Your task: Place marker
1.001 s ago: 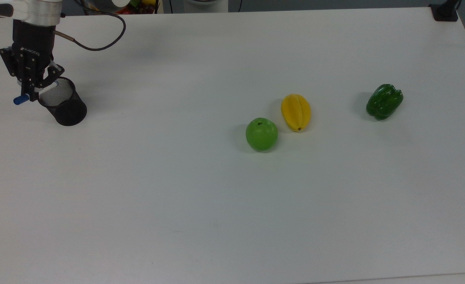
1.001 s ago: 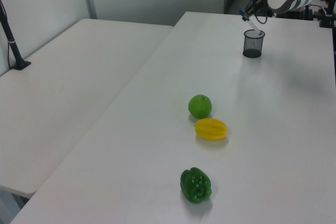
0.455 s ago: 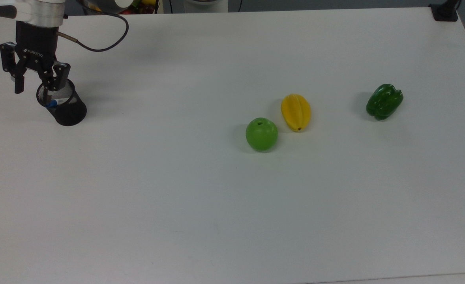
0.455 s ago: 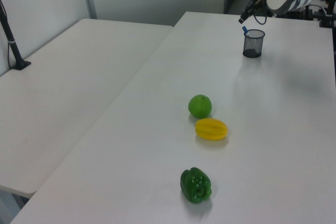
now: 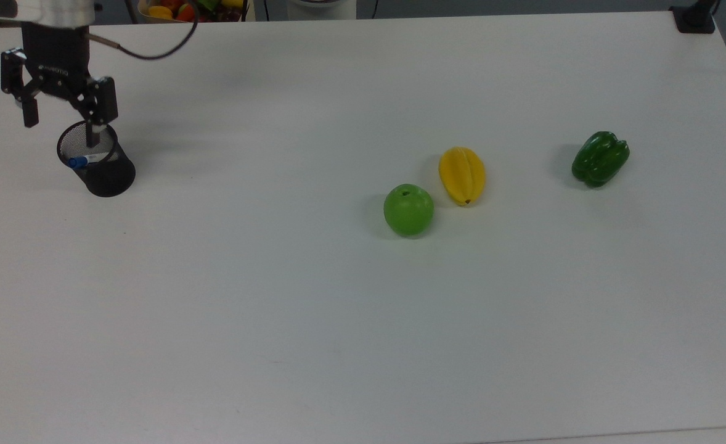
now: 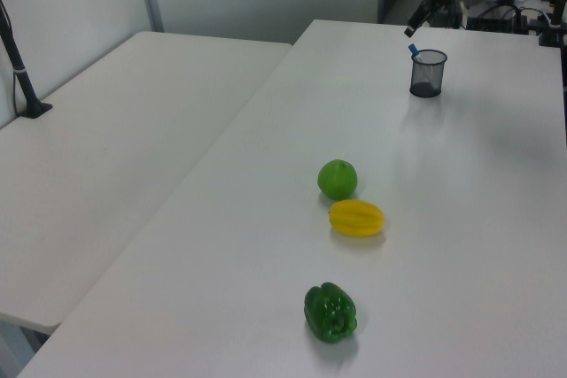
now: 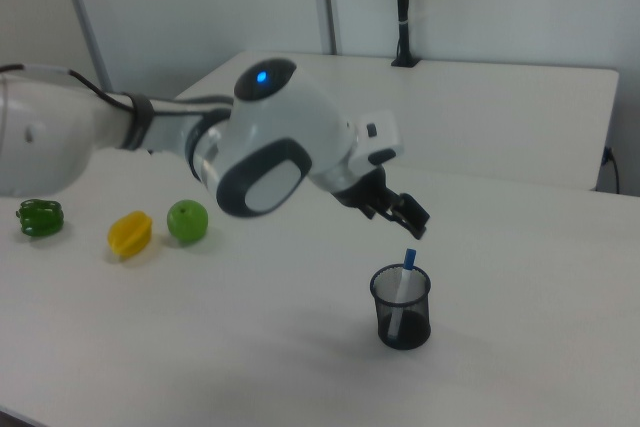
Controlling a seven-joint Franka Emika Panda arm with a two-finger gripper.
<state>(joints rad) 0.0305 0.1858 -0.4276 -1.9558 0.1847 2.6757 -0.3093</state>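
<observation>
The marker (image 5: 85, 160) leans inside the black mesh cup (image 5: 109, 176) at the top view's far left, its blue cap (image 5: 77, 163) against the rim. In the right view the marker (image 7: 403, 280) stands tilted in the cup (image 7: 401, 309) with its blue end sticking above the rim. My gripper (image 5: 62, 132) hangs open just above and behind the cup, apart from the marker, with nothing between its fingers. The left view has the gripper (image 6: 416, 20) above the cup (image 6: 428, 74).
A green apple (image 5: 408, 209), a yellow starfruit (image 5: 462, 175) and a green bell pepper (image 5: 600, 158) lie on the white table's right half. A bowl of fruit (image 5: 184, 8) sits past the table's far edge. A black clamp (image 5: 696, 18) holds the far right corner.
A few seconds ago my gripper was shut on the marker over the cup. It opened, the marker dropped into the cup, and the gripper has lifted up and away.
</observation>
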